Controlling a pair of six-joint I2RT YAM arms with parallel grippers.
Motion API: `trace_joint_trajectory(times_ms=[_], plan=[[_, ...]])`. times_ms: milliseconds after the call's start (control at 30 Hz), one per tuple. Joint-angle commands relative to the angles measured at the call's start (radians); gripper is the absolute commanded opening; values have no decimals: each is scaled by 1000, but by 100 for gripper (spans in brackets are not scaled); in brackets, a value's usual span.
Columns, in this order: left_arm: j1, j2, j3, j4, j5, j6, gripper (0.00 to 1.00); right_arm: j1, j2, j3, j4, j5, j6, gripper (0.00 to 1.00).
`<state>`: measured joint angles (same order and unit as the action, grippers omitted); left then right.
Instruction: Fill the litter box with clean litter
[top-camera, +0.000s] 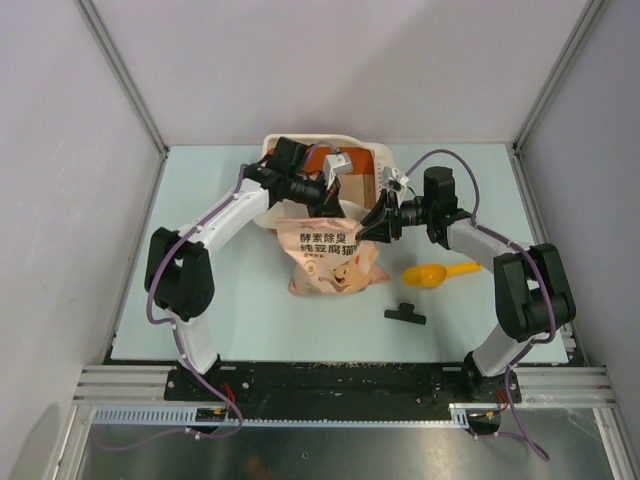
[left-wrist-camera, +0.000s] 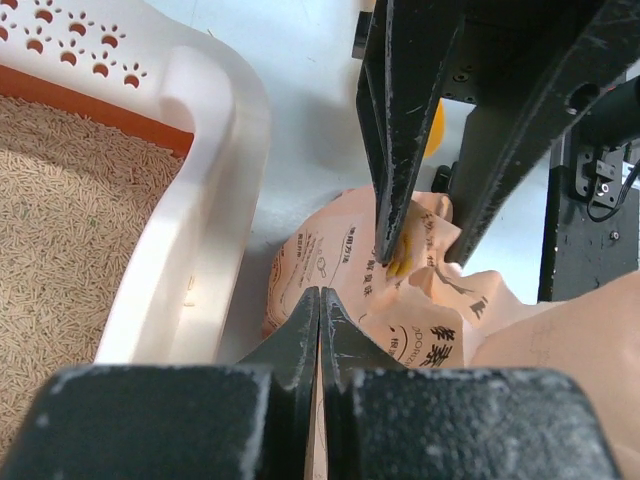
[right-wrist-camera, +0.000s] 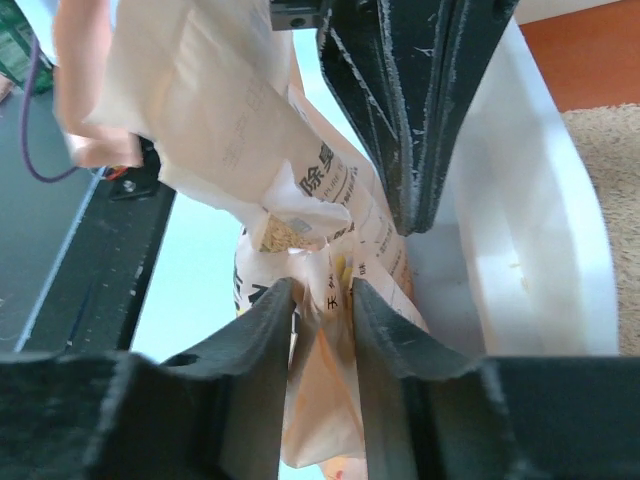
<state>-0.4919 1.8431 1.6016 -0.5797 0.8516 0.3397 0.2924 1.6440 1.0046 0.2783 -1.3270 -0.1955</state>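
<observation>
The litter box (left-wrist-camera: 215, 230) sits at the upper middle of the overhead view, at the far side of the tabletop (top-camera: 230, 300). A layer of pale clean litter (left-wrist-camera: 60, 230) already covers the part of its floor that shows. The pink bag (top-camera: 330, 262) stands just below it in that view, its top drawn up beside the box's near wall.

The left end effector (left-wrist-camera: 320, 300) has its jaws together, closed on nothing beside the bag's top. The right end effector (right-wrist-camera: 323, 295) faces it from the other side with its jaws apart, straddling a fold of the bag mouth but not visibly pressing on it. Granules show inside the open mouth at the centre of the right wrist view.

The main risk, as I judge it, is a spill short of the box. The mouth hangs beside the rim, not over it, so tipping the bag from here would send granules onto the rim or into the gap between bag and box. If the right jaws close on one layer only, or miss the fold, the bag would hang from a single pinch, sag and twist. Once both end effectors hold the bag, pulling them apart could slide the thin film out or tear it. The two end effectors are very near each other, so a small misalignment could knock them together. The orange scoop (top-camera: 437, 273) lies well apart, at the right.
</observation>
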Motion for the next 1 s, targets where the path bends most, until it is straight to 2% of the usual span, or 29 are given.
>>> trace_joint_trajectory(times_ms=[0, 200, 367, 500, 633, 767, 867, 900, 967], plan=[[12, -4, 52, -19, 18, 7, 3, -15, 5, 34, 27, 44, -7, 28], [88, -102, 6, -42, -36, 15, 9, -56, -39, 34, 33, 130, 25, 10], [223, -226, -64, -85, -29, 70, 32, -61, -67, 34, 15, 201, 85, 1], [306, -336, -201, -86, -8, 122, 48, -47, -85, 34, -20, 242, 110, 0], [381, -453, -337, -85, -3, 231, 55, -41, -93, 40, -51, 275, 156, 0], [409, -507, -442, -83, 59, 318, 62, -21, -101, 63, -151, 307, 113, 0], [403, -489, -462, -62, 142, 317, 66, -6, -99, 83, -197, 315, 100, 0], [400, -483, -465, -16, 156, 297, 70, -1, -98, 92, -214, 319, 84, 0], [388, -473, -477, 53, 158, 237, 71, 8, -98, 95, -252, 324, 68, 0]])
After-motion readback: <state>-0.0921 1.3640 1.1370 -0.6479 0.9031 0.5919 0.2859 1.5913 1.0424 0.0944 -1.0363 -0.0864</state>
